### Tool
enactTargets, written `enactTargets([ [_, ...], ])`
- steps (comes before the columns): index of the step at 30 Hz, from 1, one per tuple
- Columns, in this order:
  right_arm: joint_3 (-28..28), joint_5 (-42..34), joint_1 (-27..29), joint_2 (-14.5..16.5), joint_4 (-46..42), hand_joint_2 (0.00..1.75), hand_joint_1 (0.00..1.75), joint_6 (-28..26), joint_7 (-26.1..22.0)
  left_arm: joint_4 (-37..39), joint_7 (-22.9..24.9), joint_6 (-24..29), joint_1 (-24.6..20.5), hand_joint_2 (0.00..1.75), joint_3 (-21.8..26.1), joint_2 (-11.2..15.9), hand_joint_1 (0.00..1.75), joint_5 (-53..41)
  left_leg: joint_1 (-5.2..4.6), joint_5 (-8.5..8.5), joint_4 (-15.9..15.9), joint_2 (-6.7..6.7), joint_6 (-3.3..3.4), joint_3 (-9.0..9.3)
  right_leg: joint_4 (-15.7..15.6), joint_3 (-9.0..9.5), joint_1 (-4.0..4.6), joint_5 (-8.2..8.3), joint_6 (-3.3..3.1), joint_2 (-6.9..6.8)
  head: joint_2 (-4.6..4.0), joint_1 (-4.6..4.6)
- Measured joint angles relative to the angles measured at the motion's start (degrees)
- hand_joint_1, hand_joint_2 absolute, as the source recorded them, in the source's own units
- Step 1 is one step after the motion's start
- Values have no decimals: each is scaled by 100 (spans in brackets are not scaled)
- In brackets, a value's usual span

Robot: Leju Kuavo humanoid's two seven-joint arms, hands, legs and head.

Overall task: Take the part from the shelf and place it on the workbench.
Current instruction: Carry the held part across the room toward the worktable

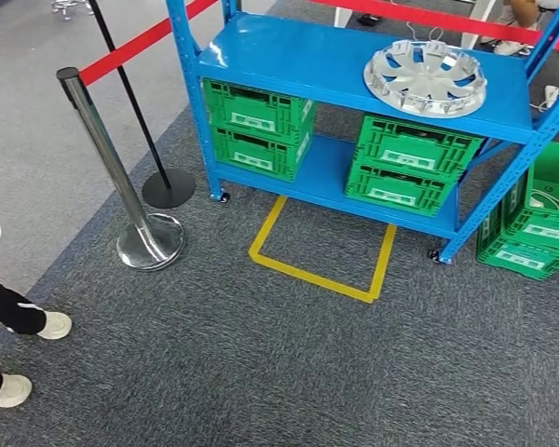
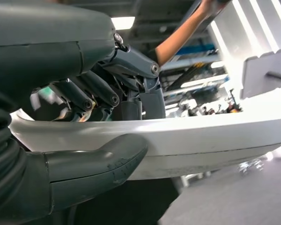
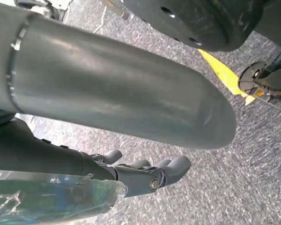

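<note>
1. lying flat on the top deck of the blue shelf (image 1: 312, 56), toward its right end, is a silver wheel cover, hollow side up w/ clips round the rim; round, so no clear long axis.
2. left wrist view: left hand (image 2: 107, 136) grips a pale, curved rim (image 2: 210, 138); thick thumb (image 2: 107, 157) on one face, dark fingers (image 2: 96, 93) curled over the other. rim runs lengthwise across that view. can't tell if it's another wheel cover.
3. a person's bare arm (image 2: 181, 35) reaches in beyond the left hand.
4. right wrist view: right hand (image 3: 146, 173) hangs over grey carpet, fingers (image 3: 178, 165) nearly straight, close side by side, nothing in them.
5. lower deck holds green crates (image 1: 259, 126) stacked left & right; more green crates (image 1: 537, 228) sit on the floor just right of the shelf.
6. yellow tape square (image 1: 322, 251) on the carpet in front of the shelf.
7. chrome post (image 1: 122, 186) w/ red belt stands left of the shelf, a black one just behind it.
8. a person's shoes (image 1: 31, 354) at the left edge.
</note>
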Motion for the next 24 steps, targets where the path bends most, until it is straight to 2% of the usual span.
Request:
enactTargets([
  [1,2,0,0,-1,0,0,0,1,0,4,0,0,8,175,8,5,175,-1,3,19,1,-61,40,-19,54,-23,-12,-59,27,71,0,-2],
  [2,4,-1,2,-1,0,0,0,3,0,7,0,0,6,175,14,12,175,-1,10,40,0,-120,83,-39,206,-83,-25,-182,53,204,0,3],
  [4,14,-1,9,-1,1,0,0,12,0,9,0,-1,-4,175,23,25,175,-1,13,82,-3,-241,151,-87,869,-353,-40,-592,83,523,0,11],
  [5,22,-2,16,0,2,0,0,18,0,10,0,-3,-6,175,22,26,175,0,6,101,-2,-306,175,-117,1288,-523,-41,-796,78,594,0,13],
  [6,29,-2,24,1,3,0,0,22,0,13,-1,-8,-3,175,22,25,175,1,-3,120,-1,-381,191,-144,1613,-654,-41,-924,67,621,0,12],
  [7,34,-2,33,1,4,0,0,26,0,15,-2,-14,0,175,21,25,175,3,-11,138,-1,-457,199,-168,1748,-699,-41,-944,51,630,0,10],
  [8,38,-2,39,1,4,0,0,26,0,17,-5,-22,2,175,21,25,175,8,-16,157,0,-542,196,-186,1641,-625,-41,-848,29,644,0,12],
  [9,40,-3,42,1,4,0,0,26,0,20,-9,-30,2,175,22,27,175,17,-18,175,1,-628,186,-197,1307,-438,-43,-662,2,693,0,12],
  [11,43,-4,39,1,4,0,0,26,0,20,-19,-42,-4,175,25,35,175,45,-15,210,11,-790,147,-219,453,6,-68,-339,-41,974,0,9],
  [12,44,-6,36,1,4,0,0,26,0,20,-27,-47,-10,175,27,40,175,64,-12,233,16,-861,118,-241,177,155,-79,-266,-43,1096,0,8],
  [13,46,-8,31,1,4,0,0,27,0,20,-39,-55,-13,175,30,51,175,82,-1,260,19,-932,82,-270,55,220,-82,-256,-41,1171,0,6],
  [15,48,-15,28,2,4,0,0,34,2,21,-72,-82,-3,175,38,83,175,122,25,322,9,-1080,-2,-327,43,236,-78,-234,-52,1069,0,7],
  [16,48,-19,26,2,4,0,0,37,2,21,-89,-99,11,175,42,99,175,145,27,310,29,-1058,-38,-358,31,233,-82,-211,-81,991,0,1],
  [17,48,-22,28,3,4,0,0,39,2,21,-102,-123,10,175,48,117,175,177,18,236,123,-946,-69,-413,13,231,-89,-184,-113,907,0,-11],
  [18,48,-26,30,4,4,0,0,39,0,21,-118,-154,-5,175,54,130,175,216,6,92,328,-773,-93,-511,-7,225,-96,-160,-141,820,0,-21],
  [19,48,-30,30,4,4,0,0,39,-1,22,-134,-193,-23,175,58,135,175,256,-3,-109,657,-562,-116,-654,-10,217,-85,-148,-159,734,0,-33],
  [20,48,-34,36,5,4,0,0,38,-2,22,-158,-244,-40,175,62,139,175,301,2,-313,1056,-427,-138,-817,-10,204,-76,-142,-169,649,0,-39],
  [21,48,-38,45,5,4,0,0,38,-1,22,-184,-300,-42,175,63,137,175,350,12,-460,1408,-362,-156,-953,-8,191,-68,-140,-172,560,0,-39],
  [22,48,-41,54,5,4,0,0,37,-1,21,-208,-359,-33,175,64,136,175,401,23,-516,1608,-335,-169,-1008,-5,182,-63,-140,-173,470,0,-40],
  [23,48,-45,59,5,4,0,0,35,0,19,-229,-420,-25,175,69,139,175,457,30,-466,1587,-321,-177,-954,-2,176,-61,-140,-172,384,0,-39],
  [24,48,-49,59,5,4,0,0,32,-1,12,-245,-481,-22,175,80,151,175,517,33,-326,1339,-290,-180,-783,0,176,-61,-142,-170,303,0,-40],
])
